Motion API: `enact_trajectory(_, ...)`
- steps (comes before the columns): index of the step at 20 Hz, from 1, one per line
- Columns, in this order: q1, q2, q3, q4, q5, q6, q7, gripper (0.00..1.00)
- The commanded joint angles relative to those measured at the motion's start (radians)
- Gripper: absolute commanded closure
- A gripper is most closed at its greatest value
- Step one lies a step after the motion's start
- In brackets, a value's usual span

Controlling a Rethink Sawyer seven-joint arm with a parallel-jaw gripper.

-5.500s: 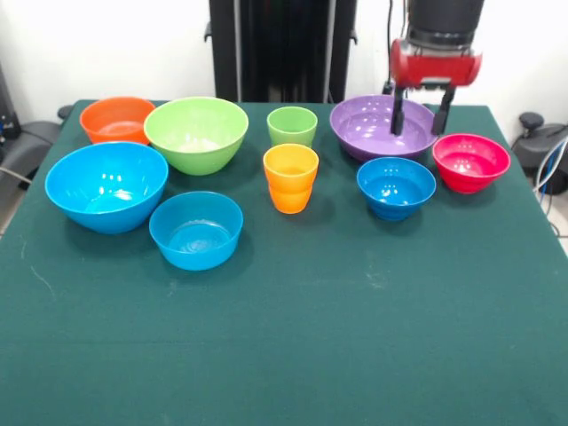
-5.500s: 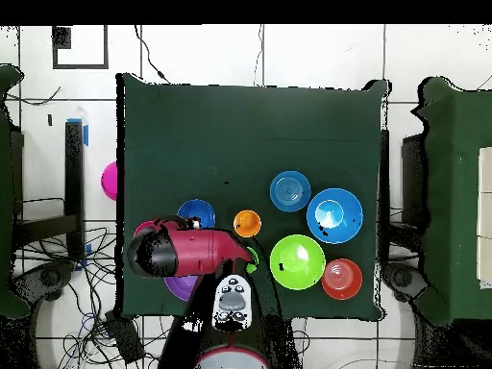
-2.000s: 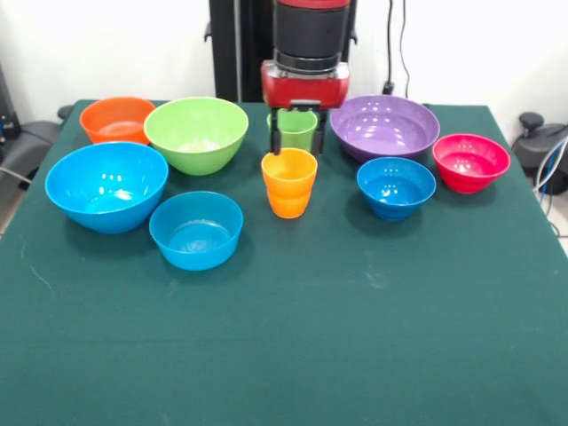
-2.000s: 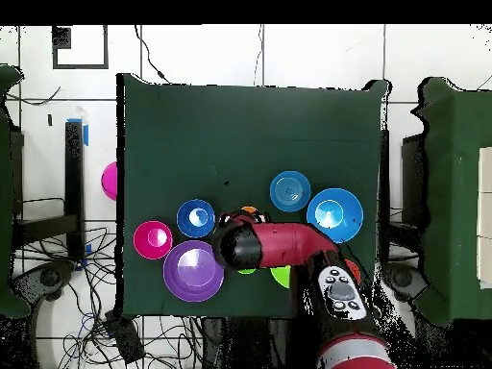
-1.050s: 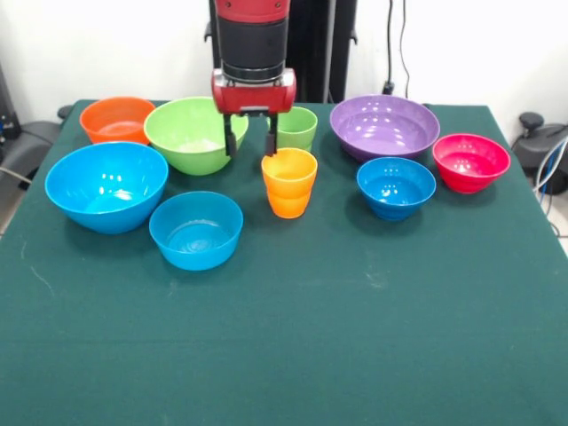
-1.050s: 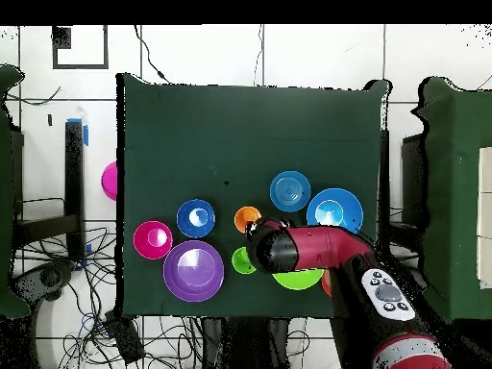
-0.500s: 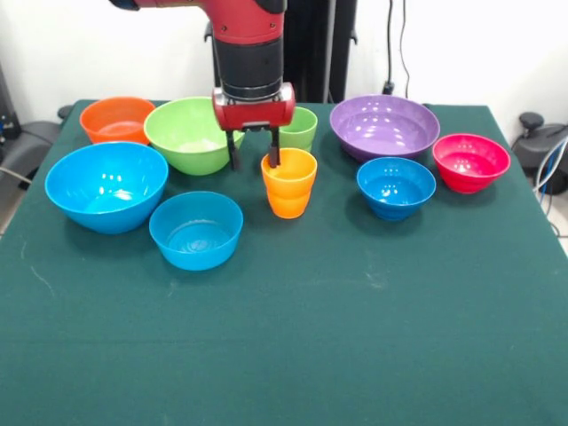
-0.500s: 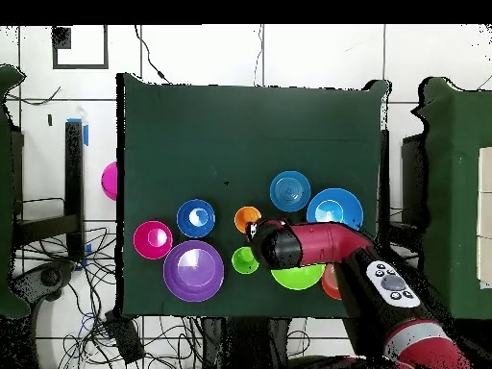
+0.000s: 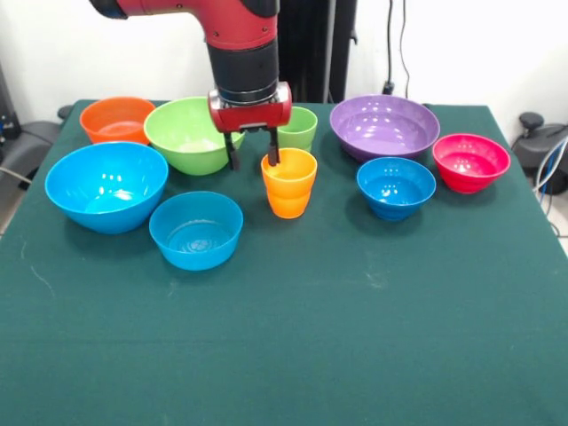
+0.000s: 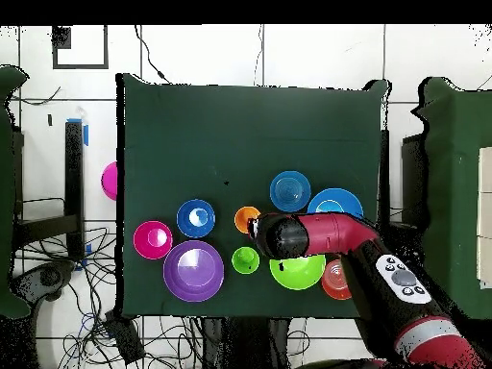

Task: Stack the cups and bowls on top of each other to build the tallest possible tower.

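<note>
tool point(image 9: 252, 160): fingers spread | straddles rim of orange-yellow cup point(image 9: 289, 182)

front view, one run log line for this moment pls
gripper: open, straddling near rim of orange-yellow cup | cup: upright on table, not lifted | tower: none yet

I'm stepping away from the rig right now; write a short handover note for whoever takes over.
Gripper: open, straddling the near-left rim of the ribbed orange-yellow plastic cup, one finger inside, one outside; nothing held.
Things: all stand separately on the green tablecloth. Light green ribbed cup behind the orange-yellow one; large lime green bowl, small orange bowl, large blue bowl and small blue bowl on one side; wide purple bowl, second small blue bowl and pink-red bowl on the other.
Done: nothing stacked.
Left: the whole tower.
</note>
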Motion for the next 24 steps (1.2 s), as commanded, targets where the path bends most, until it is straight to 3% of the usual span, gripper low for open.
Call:
enact_trajectory(1, -0.014, -0.027, 0.12, -0.046, -0.087, 0.146, -0.296, 0.0)
enact_trajectory(10, -0.021, -0.157, 0.17, -0.002, -0.062, 0.249, -0.286, 0.0)
enact_trajectory(24, -0.051, -0.128, 0.221, -0.073, -0.12, 0.293, -0.335, 0.0)
